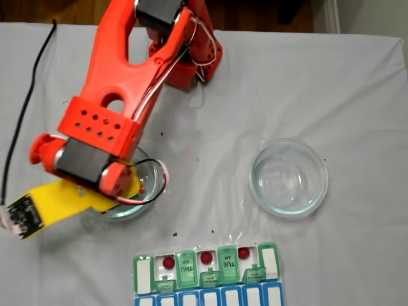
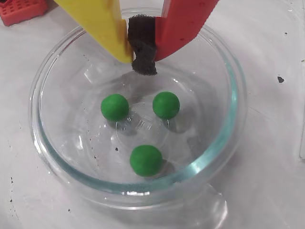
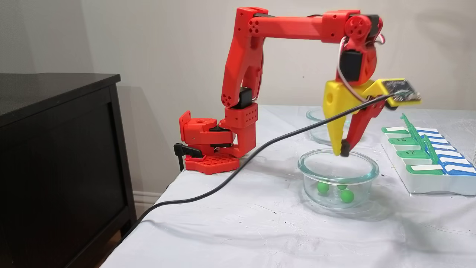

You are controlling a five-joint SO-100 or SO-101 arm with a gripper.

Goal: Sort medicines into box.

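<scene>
Three green medicines (image 2: 114, 107) (image 2: 166, 105) (image 2: 146, 160) lie in a clear glass dish (image 2: 228, 124); a fixed view shows them too (image 3: 322, 187). My gripper (image 2: 143, 64), one finger yellow (image 2: 102, 24) and one red (image 2: 183, 21), hangs shut and empty over the dish's rim (image 3: 340, 152), its black pads pressed together. Three dark red medicines (image 1: 168, 262) (image 1: 206, 257) (image 1: 243, 253) rest in open white cells of the box (image 1: 143, 275), whose green lids are raised. The box (image 3: 427, 184) stands right of the dish in a fixed view.
A second, empty glass dish (image 1: 322, 182) sits on the white cloth beyond the first (image 3: 314, 113). A black cable (image 3: 223, 182) runs across the table from the wrist camera. The arm's red base (image 3: 212, 143) stands at the table's edge beside a dark cabinet (image 3: 55, 156).
</scene>
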